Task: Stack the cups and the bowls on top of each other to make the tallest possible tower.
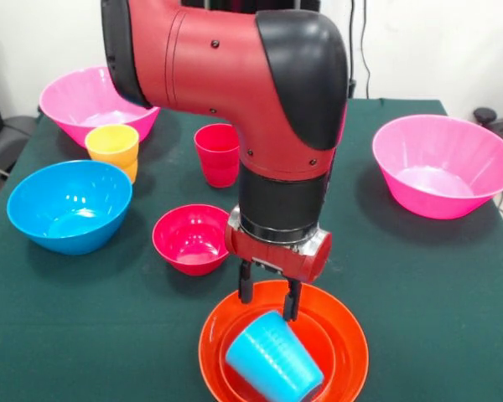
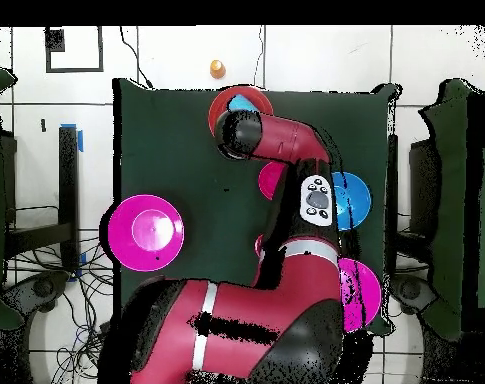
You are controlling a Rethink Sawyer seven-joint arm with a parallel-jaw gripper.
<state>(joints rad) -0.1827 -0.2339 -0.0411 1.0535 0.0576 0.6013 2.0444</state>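
- Not yet gripping the blue cup (image 1: 274,358), the jaws (image 1: 269,297) are wide open, one finger at its rim and one clear of it, it seems.
- Blue cup lies tilted, mouth toward upper left, in the nested orange bowls (image 1: 347,335) at bottom centre of the front view.
- Risk: a one-wall pinch on glossy plastic may slip or swing the cup; left tilted, it would likely roll in the bowl instead of standing.
- Arm comes down from the top, wrist vertical, jaws pointing straight down.
- Elsewhere on the bench (image 1: 419,285): crimson bowl (image 1: 190,239), blue bowl (image 1: 70,206), red cup (image 1: 217,154), yellow cup (image 1: 112,146), pink bowls (image 1: 445,165) at upper left and right.
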